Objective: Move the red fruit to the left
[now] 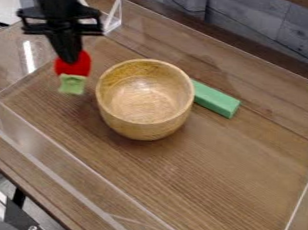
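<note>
The tool [70, 60] is pointing straight down at the left of the table [220, 172], its black fingers pressed in on the fruit [70, 72] and pinching it at the red body. The fruit is hanging from the fingertips, red part uppermost and green cap lowermost, clear of the table top, with its shadow lying on the wood below. It is sitting just left of the bowl [144, 98], near the rim but not touching it.

The bowl is standing upright near the middle of the table, and it is holding nothing: only its bare wooden inside is showing. A green block [215, 99] is lying flat on the table just right of the bowl, close by the rim; whether the two are touching is not clear. Low clear walls [51, 184] are running around the table, with one upright clear piece standing at the back left behind the tool.

In count: one tool, one fruit, one bowl, one block.
</note>
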Controlling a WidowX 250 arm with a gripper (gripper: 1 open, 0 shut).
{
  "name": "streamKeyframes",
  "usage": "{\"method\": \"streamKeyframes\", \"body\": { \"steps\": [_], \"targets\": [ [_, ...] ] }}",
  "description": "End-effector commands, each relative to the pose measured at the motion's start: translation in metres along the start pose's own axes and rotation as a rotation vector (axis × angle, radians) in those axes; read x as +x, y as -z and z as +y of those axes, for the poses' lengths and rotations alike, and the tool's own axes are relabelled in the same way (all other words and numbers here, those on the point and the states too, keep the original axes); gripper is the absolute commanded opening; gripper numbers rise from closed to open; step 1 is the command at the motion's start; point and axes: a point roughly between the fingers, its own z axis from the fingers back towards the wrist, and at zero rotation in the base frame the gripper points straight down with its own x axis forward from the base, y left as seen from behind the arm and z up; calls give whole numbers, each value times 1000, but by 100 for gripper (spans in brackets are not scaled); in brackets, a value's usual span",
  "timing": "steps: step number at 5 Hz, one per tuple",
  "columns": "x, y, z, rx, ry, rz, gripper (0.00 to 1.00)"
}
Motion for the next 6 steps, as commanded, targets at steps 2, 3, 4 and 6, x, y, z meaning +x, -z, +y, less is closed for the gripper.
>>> {"method": "streamKeyframes", "body": {
  "steps": [2, 3, 4, 6],
  "targets": [
    [-6, -12, 12, -4, 81, -51, 0],
    [-5, -10, 6, -8, 107, -50, 0],
    [-3, -9, -3, -14, 132, -49, 0],
    [-7, 2, 4, -3, 95, -50, 100]
  ]
}}
